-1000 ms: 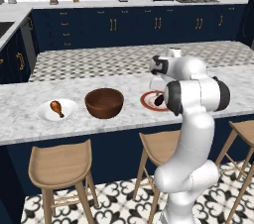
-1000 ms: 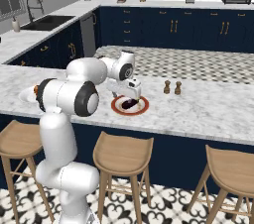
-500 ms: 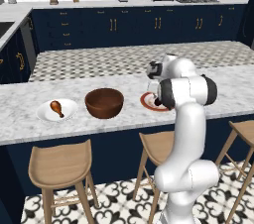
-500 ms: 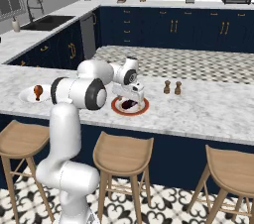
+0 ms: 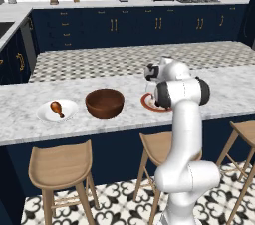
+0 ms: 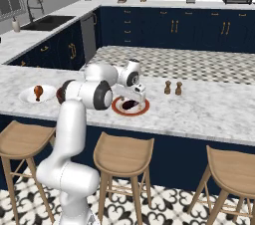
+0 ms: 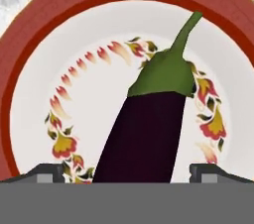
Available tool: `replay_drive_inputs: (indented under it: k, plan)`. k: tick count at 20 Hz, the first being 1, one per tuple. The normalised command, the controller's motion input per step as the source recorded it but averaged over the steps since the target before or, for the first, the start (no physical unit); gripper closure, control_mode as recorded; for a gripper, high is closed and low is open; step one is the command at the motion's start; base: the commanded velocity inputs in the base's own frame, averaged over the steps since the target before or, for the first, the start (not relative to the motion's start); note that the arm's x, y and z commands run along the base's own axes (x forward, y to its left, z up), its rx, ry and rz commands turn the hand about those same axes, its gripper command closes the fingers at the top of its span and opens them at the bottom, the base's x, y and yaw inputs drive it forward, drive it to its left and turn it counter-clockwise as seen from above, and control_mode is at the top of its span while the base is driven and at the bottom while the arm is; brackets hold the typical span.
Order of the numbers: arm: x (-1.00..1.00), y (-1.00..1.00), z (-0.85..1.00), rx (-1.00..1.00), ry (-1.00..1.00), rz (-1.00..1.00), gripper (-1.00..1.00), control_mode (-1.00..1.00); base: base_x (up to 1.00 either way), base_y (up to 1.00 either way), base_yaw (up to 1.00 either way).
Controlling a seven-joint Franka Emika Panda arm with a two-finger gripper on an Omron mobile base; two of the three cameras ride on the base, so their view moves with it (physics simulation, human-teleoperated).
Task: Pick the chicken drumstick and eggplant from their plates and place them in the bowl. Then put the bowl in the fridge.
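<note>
Gripper (image 7: 127, 174): wide open, holding nothing, one finger tip on each side of the eggplant, low over it, most likely set to close on the fat part.
Eggplant (image 7: 144, 129): dark purple, smooth and long, with a green cap and a thin bent stem; lying flat on the red-rimmed plate, between the finger tips.
Red-rimmed plate (image 7: 30, 69): round, white in the middle, ring of little red and yellow leaves, wide red-brown edge; sitting on the counter.
Counter (image 5: 64, 132): flat pale marble with grey specks.
Bowl (image 5: 104, 103): big, deep, round, brown wood, nothing seen inside; standing between the two plates, handy for dropping food in.
Drumstick (image 5: 57, 108): small, golden brown, on the plain white plate (image 5: 46, 115), beyond the bowl, well apart from the gripper.
</note>
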Motion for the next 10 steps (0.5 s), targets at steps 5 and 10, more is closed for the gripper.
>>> replay_drive_inputs:
  k: [5,10]
  plan:
    - [0.0,0.0,-0.56,0.0,0.04,-0.02,-1.0,-1.0,0.0,0.0,0.0]
    - [0.0,0.13,-0.39,0.0,0.0,-0.02,1.0,-1.0,0.0,0.0,0.0]
